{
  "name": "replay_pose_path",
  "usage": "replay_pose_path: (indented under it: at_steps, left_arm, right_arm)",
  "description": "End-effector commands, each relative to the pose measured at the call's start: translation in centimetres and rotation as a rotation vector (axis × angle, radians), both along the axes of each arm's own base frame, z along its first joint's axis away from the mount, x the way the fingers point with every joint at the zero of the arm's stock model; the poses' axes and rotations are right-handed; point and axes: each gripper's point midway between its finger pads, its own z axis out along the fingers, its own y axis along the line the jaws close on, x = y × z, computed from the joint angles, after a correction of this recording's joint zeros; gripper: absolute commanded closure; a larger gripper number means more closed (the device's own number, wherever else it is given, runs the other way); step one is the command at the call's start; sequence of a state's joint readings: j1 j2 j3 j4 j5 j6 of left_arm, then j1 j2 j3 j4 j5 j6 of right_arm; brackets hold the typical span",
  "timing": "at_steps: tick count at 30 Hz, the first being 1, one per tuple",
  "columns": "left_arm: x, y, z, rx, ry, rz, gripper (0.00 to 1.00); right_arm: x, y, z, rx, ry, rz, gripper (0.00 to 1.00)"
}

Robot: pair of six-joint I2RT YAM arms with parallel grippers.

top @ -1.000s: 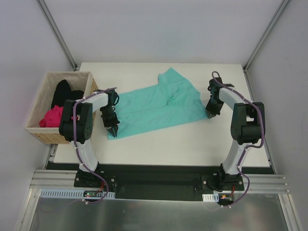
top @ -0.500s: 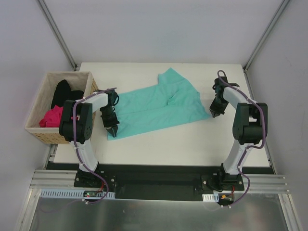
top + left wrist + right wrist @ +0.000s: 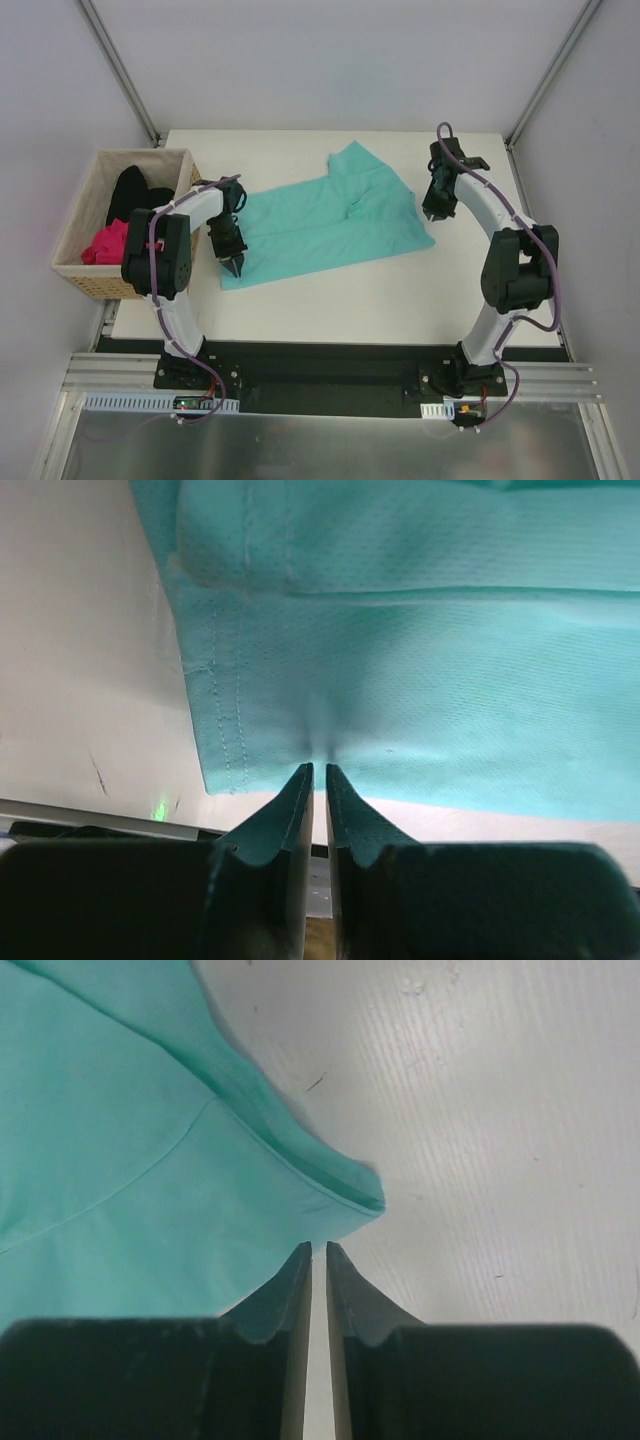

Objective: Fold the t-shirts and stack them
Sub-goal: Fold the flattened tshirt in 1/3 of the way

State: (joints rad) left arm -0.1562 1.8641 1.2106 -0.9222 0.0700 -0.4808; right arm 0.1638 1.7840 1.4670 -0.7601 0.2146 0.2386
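Bench (image 3: 330, 300): white, carries one garment; wicker basket (image 3: 70, 268) sits off its left edge.

Teal t-shirt (image 3: 320, 225): spread across the middle of the bench, long axis running left to right, one sleeve folded up toward the far side; a lengthwise crease shows, so it looks part-folded at most; nothing stacked yet.

Black t-shirt (image 3: 130, 190) and pink t-shirt (image 3: 105, 243): both bunched in the basket, black on the far side, pink on the near side; untouched.

Left hand (image 3: 236, 262): at the near-left hem of the teal t-shirt; jaws all but together, and the cloth lies flat at the fingertips (image 3: 298, 785), so I read it as not pinching the hem; position much as a second ago.

Right hand (image 3: 432, 213): this is the change; a second ago it was low beside the near-right corner of the shirt, now it has swung toward the far side and sits just beside the right edge, under the sleeve; only a thin slit between the jaws, nothing in it; the cloth edge lies just ahead of the tips, and contact cannot be told.

Reading: right arm seems to be re-siting for a fresh grip while the left is at the hem, holding nothing; no fold can proceed until both holds are made.
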Motion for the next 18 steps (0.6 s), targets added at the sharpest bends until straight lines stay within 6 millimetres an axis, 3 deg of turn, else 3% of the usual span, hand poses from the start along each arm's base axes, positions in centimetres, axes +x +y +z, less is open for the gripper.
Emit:
replay_pose_path:
  at_steps: [1,2,3,6,12,18]
  left_arm:
    - [2.7,-0.3,4.0,-0.026,-0.145,-0.016,0.91]
    - [2.9,-0.3,4.3,-0.027,-0.156,-0.021,0.91]
    - [3.2,-0.1,4.7,-0.017,-0.170,-0.025,0.91]
    - [3.2,0.2,5.1,-0.001,-0.166,-0.027,0.91]
    - [2.9,0.3,5.3,0.010,-0.148,-0.027,0.91]
    - [4.2,-0.1,8.8,-0.020,-0.270,-0.026,0.91]
  right_arm:
    - [0.8,2.1,0.3,0.026,0.010,0.075,0.83]
    - [0.9,2.3,0.2,0.028,0.010,0.084,0.82]
    - [0.9,2.7,0.0,0.033,0.016,0.095,0.70]
    - [1.1,2.9,0.0,0.033,0.007,0.103,0.58]
    - [1.7,3.3,0.0,0.047,0.003,0.108,0.56]
    - [2.4,4.6,-2.7,0.094,0.052,0.110,0.92]
